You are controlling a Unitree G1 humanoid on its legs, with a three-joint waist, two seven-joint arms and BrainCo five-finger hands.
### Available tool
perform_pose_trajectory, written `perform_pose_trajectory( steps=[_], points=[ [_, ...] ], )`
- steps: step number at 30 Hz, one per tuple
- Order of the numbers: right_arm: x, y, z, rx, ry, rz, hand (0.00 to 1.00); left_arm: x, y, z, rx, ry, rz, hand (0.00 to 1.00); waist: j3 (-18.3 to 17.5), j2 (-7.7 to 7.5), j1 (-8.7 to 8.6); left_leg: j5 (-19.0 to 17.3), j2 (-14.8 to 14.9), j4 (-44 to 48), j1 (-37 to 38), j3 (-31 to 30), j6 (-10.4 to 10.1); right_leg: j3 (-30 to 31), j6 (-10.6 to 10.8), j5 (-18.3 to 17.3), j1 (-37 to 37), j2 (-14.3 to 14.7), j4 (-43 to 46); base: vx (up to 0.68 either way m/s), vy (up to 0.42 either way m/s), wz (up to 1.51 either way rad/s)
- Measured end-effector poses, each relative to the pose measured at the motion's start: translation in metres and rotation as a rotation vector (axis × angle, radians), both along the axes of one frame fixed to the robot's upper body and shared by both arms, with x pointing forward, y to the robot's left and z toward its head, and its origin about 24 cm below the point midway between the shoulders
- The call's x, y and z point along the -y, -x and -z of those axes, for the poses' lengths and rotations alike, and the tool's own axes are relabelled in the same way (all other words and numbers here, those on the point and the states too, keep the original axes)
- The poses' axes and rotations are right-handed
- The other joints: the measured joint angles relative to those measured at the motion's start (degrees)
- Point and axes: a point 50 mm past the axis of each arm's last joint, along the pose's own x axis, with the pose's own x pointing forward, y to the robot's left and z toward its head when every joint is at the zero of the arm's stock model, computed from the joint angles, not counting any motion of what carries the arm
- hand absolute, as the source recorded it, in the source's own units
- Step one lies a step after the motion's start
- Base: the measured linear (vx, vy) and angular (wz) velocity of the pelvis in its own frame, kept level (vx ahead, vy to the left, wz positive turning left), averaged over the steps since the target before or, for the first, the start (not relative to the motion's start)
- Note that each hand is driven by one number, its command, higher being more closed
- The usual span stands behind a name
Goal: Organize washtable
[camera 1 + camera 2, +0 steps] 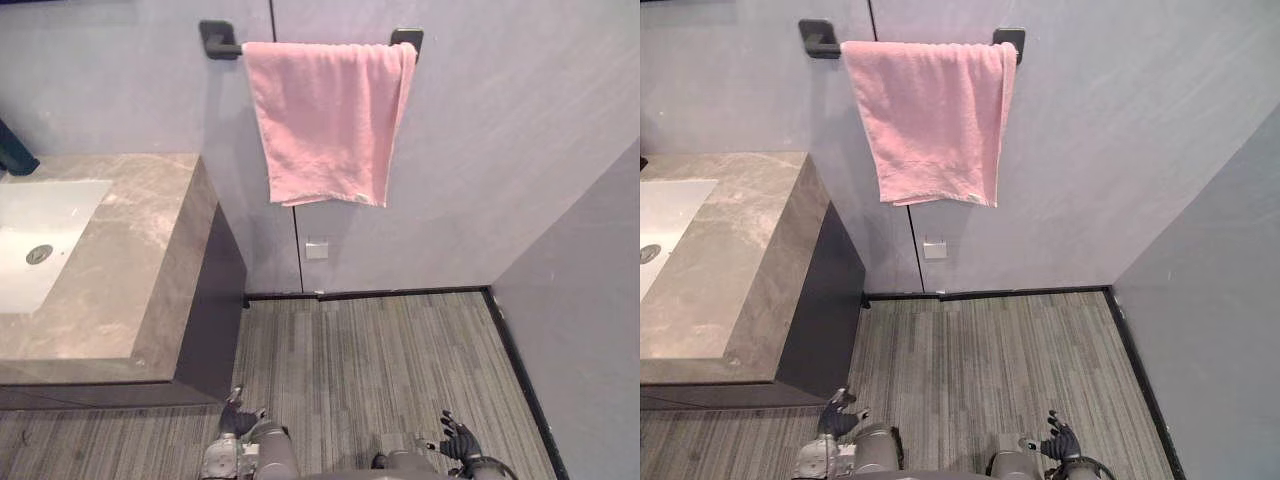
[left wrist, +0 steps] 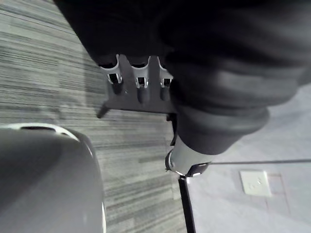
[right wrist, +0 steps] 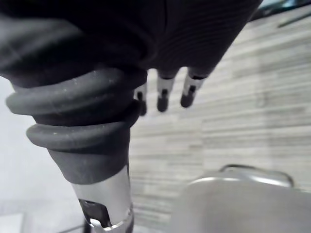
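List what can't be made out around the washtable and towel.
- Sink: cut off by the left edge in both eye views, so the rest of the basin is unseen.
- Dark object behind the washtable: mostly cut off by the left edge in the left eye view, so it is unidentifiable.
- Towel rail: its middle is hidden under the pink towel.
- Label on the towel's hem: too small to read.

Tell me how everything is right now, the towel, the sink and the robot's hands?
Pink towel, draped over the wall bar, hanging flat.
Sink, set in the washtable, drain in view.
Left hand, open, holding nothing, low above the floor.
Right hand, open, holding nothing, low above the floor.
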Motion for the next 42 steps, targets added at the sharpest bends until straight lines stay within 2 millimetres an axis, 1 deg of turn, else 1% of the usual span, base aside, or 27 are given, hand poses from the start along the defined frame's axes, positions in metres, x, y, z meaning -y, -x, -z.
perform_pose_trajectory(
  steps=[1, 3, 4, 5, 6, 10, 11, 12, 15, 16, 18, 21, 24, 25, 26, 27, 28, 29, 31, 32, 34, 35, 37, 38, 39, 41, 42],
  points=[
    [0.002, 0.005, 0.002, -0.025, -0.003, 0.039, 0.00, -0.004, 0.006, 0.002, -0.017, -0.002, -0.023, 0.00, 0.1, 0.41, 0.19, -0.9, -1.0, -1.6, 0.2, 0.4, -0.5, 0.7, 1.0, 1.2, -0.3, 0.7, -1.8, -0.26, 0.266, -0.04],
    [-0.008, 0.013, 0.007, -0.067, -0.034, 0.050, 0.00, -0.017, 0.023, 0.006, -0.093, -0.024, -0.048, 0.00, -1.6, -2.15, -0.04, -1.5, -4.4, -10.0, 2.5, -0.7, -1.4, 4.2, -0.4, 3.2, -0.3, 0.7, -6.4, -0.21, 0.160, 0.05],
    [-0.010, 0.012, 0.007, -0.065, -0.034, 0.039, 0.00, -0.018, 0.027, 0.007, -0.105, -0.027, -0.048, 0.00, -1.7, -2.34, -1.14, -2.6, -5.3, -14.2, 2.8, -0.9, -1.7, 4.9, -1.7, 5.7, -0.6, 1.1, -8.7, -0.23, 0.121, 0.33],
    [-0.010, 0.010, 0.007, -0.063, -0.028, 0.027, 0.00, -0.018, 0.027, 0.007, -0.107, -0.026, -0.045, 0.00, -1.7, -2.33, -1.14, -3.4, -5.8, -15.4, 2.5, -1.0, -0.5, 4.9, -0.9, 6.8, -0.9, 0.9, -9.5, -0.31, 0.141, 0.22],
    [-0.010, 0.006, 0.007, -0.062, -0.028, 0.016, 0.00, -0.019, 0.029, 0.007, -0.112, -0.029, -0.036, 0.00, -1.6, -2.77, -0.66, -3.3, -6.5, -14.7, 1.3, -0.8, -0.2, 5.0, 1.2, 8.7, -1.6, 0.0, -10.7, -0.24, 0.111, -0.05],
    [-0.015, -0.005, 0.005, -0.041, -0.027, -0.033, 0.00, -0.023, 0.036, 0.007, -0.136, -0.048, 0.002, 0.00, -1.9, -3.74, -0.89, -2.7, -8.6, -14.3, -2.2, -0.1, 1.1, 5.2, 0.9, 9.2, -4.6, -1.6, -12.2, -0.28, 0.087, -0.11],
    [-0.011, -0.007, 0.004, -0.042, -0.008, -0.063, 0.00, -0.020, 0.034, 0.008, -0.133, -0.042, 0.008, 0.00, -1.6, -2.72, -0.13, -2.0, -8.0, -14.9, -3.5, -1.0, 2.3, 5.1, -1.8, 7.3, -5.3, -1.5, -12.9, -0.23, 0.053, -0.47],
    [-0.007, -0.013, 0.002, -0.030, 0.009, -0.081, 0.00, -0.014, 0.034, 0.009, -0.134, -0.025, 0.005, 0.00, -1.1, -1.50, 0.86, -0.7, -7.2, -16.6, -3.5, -0.1, 3.5, 5.0, -2.6, 6.3, -6.9, -0.9, -8.1, -0.23, 0.048, -0.41],
    [-0.010, -0.009, 0.003, -0.041, 0.010, -0.092, 0.00, -0.016, 0.034, 0.009, -0.136, -0.036, 0.019, 0.00, -1.6, -2.53, 0.55, 2.5, -9.6, -20.4, -1.5, -2.2, 3.2, 8.8, 0.4, 3.7, -7.0, -0.3, 14.8, -0.16, 0.019, 0.31],
    [-0.013, -0.007, 0.004, -0.047, 0.001, -0.092, 0.00, -0.017, 0.033, 0.008, -0.137, -0.042, 0.031, 0.00, -2.0, -3.15, 0.47, 3.7, -11.2, -21.4, -1.6, -3.7, 3.0, 12.0, 0.9, 3.2, -5.0, 0.5, 17.3, -0.09, -0.029, 0.78],
    [-0.014, -0.004, 0.005, -0.055, -0.004, -0.091, 0.00, -0.017, 0.028, 0.007, -0.122, -0.044, 0.032, 0.00, -2.6, -3.52, 0.60, 5.8, -13.8, -22.5, -3.4, -6.6, 2.5, 16.5, 1.2, -0.6, -2.7, 1.5, 15.9, -0.08, -0.130, 1.03],
    [-0.013, -0.003, 0.005, -0.066, 0.003, -0.097, 0.00, -0.014, 0.017, 0.003, -0.077, -0.042, 0.031, 0.00, -3.1, -3.96, 0.86, 12.4, -18.2, -24.5, -9.0, -15.4, 1.8, 22.6, 0.4, -8.2, -0.2, 2.5, 10.6, -0.09, -0.276, 1.74],
    [-0.015, -0.023, 0.000, -0.010, 0.028, -0.153, 0.00, -0.010, 0.010, 0.002, -0.049, -0.019, 0.011, 0.00, -2.9, -3.79, 3.58, 19.3, -18.6, -31.0, -12.1, -21.0, -0.2, 19.4, -2.2, -12.5, -1.6, 3.8, 6.9, -0.21, -0.320, 1.04],
    [-0.015, -0.028, -0.002, 0.005, 0.034, -0.162, 0.00, -0.008, 0.011, 0.002, -0.051, -0.009, 0.005, 0.00, -2.3, -2.86, 3.75, 19.8, -17.6, -32.7, -12.2, -21.4, 0.1, 17.9, -2.6, -12.3, -2.0, 4.4, 7.5, -0.27, -0.257, 1.11],
    [-0.018, -0.031, -0.003, 0.015, 0.032, -0.163, 0.00, -0.007, 0.011, 0.002, -0.048, -0.003, -0.003, 0.00, -1.8, -2.09, 3.56, 18.9, -15.6, -35.6, -12.2, -19.7, 1.2, 14.1, -3.6, -11.6, -2.5, 4.9, 7.6, -0.32, -0.239, 1.30],
    [-0.021, -0.031, -0.003, 0.018, 0.028, -0.161, 0.00, -0.009, 0.007, 0.001, -0.038, -0.008, -0.004, 0.00, -1.0, -3.18, 3.32, 18.2, -14.7, -33.5, -13.4, -15.7, 2.0, 10.4, -4.3, -11.2, -2.6, 3.7, 7.7, -0.37, -0.261, 1.80],
    [-0.024, -0.031, -0.003, 0.022, 0.026, -0.152, 0.00, -0.012, 0.004, -0.001, -0.028, -0.019, 0.001, 0.00, -0.6, -3.41, 3.39, 17.4, -13.9, -24.2, -15.9, -9.9, 3.0, 6.6, -4.7, -11.0, -2.7, 1.8, 8.4, -0.34, -0.232, 1.68],
    [-0.021, -0.029, -0.003, 0.019, 0.037, -0.155, 0.00, -0.010, 0.003, -0.001, -0.025, -0.015, 0.002, 0.00, -0.5, -3.47, 3.50, 15.6, -12.9, -16.9, -16.8, -5.7, 5.3, 3.2, -5.0, -10.8, -2.4, 0.6, 8.3, -0.25, -0.160, 1.62],
    [-0.018, -0.026, -0.004, 0.024, 0.051, -0.159, 0.00, -0.010, 0.003, -0.001, -0.024, -0.017, 0.000, 0.00, -0.7, -3.35, 3.51, 8.5, -9.0, -4.9, -16.1, 1.8, 7.7, -4.2, -5.1, -10.5, -2.1, -2.0, 8.1, -0.19, -0.082, 1.52],
    [-0.018, -0.025, -0.004, 0.027, 0.052, -0.154, 0.00, -0.012, 0.003, -0.002, -0.022, -0.022, -0.001, 0.00, -0.8, -3.50, 3.49, 7.0, -7.6, -3.3, -15.6, 3.3, 8.1, -6.4, -5.0, -10.4, -2.0, -2.6, 8.0, -0.12, -0.014, 1.82],
    [-0.013, -0.019, -0.002, 0.010, 0.050, -0.083, 0.00, -0.023, 0.004, -0.003, -0.020, -0.044, -0.052, 0.00, -1.3, -3.99, 1.92, 5.5, -0.7, -4.5, -11.9, 9.3, 8.3, -14.7, -4.2, -9.8, -2.4, -5.4, 7.2, -0.07, 0.068, 2.23],
    [-0.009, -0.014, 0.000, -0.008, 0.054, -0.058, 0.00, -0.025, 0.006, -0.002, -0.033, -0.048, -0.069, 0.00, -2.0, -3.07, 1.20, 5.7, 0.5, -9.2, -10.3, 10.2, 7.4, -16.9, -3.5, -9.4, -2.5, -6.4, 7.3, -0.03, 0.206, 2.26],
    [-0.008, -0.004, 0.005, -0.063, 0.043, -0.032, 0.00, -0.028, 0.012, 0.002, -0.075, -0.055, -0.076, 0.00, -2.1, -4.19, 0.11, 6.9, -4.1, -16.4, -9.6, 10.3, 4.6, -17.7, -2.1, -7.3, -1.9, -7.6, 5.8, 0.01, 0.220, 1.81],
    [-0.010, -0.003, 0.007, -0.069, 0.033, -0.021, 0.00, -0.030, 0.016, 0.004, -0.097, -0.058, -0.078, 0.00, -2.4, -4.56, 0.24, 7.1, -5.2, -17.7, -9.3, 9.0, 4.2, -17.9, -1.7, -6.3, -0.9, -7.6, 4.3, 0.08, 0.277, 1.38],
    [-0.012, -0.001, 0.008, -0.078, 0.016, 0.000, 0.00, -0.038, 0.023, 0.005, -0.123, -0.075, -0.084, 0.00, -2.6, -4.81, 0.55, 7.4, -6.8, -19.5, -9.0, 6.9, 3.7, -19.3, -0.1, -2.9, 2.4, -7.8, -0.2, 0.09, 0.261, 0.82],
    [-0.015, -0.006, 0.009, -0.077, 0.004, 0.003, 0.00, -0.039, 0.030, 0.007, -0.146, -0.076, -0.090, 0.00, -2.7, -4.93, 0.69, 7.5, -7.8, -19.9, -9.0, 5.9, 3.6, -20.5, 2.1, 0.4, 4.9, -7.6, -4.2, 0.09, 0.329, 0.49],
    [-0.018, -0.013, 0.008, -0.057, -0.010, 0.014, 0.00, -0.037, 0.037, 0.010, -0.173, -0.069, -0.091, 0.00, -3.0, -4.37, 0.89, 7.5, -8.7, -19.8, -9.9, 5.5, 3.6, -20.4, 3.5, 3.1, 5.5, -7.6, -6.5, 0.06, 0.357, 0.33]
  ],
)
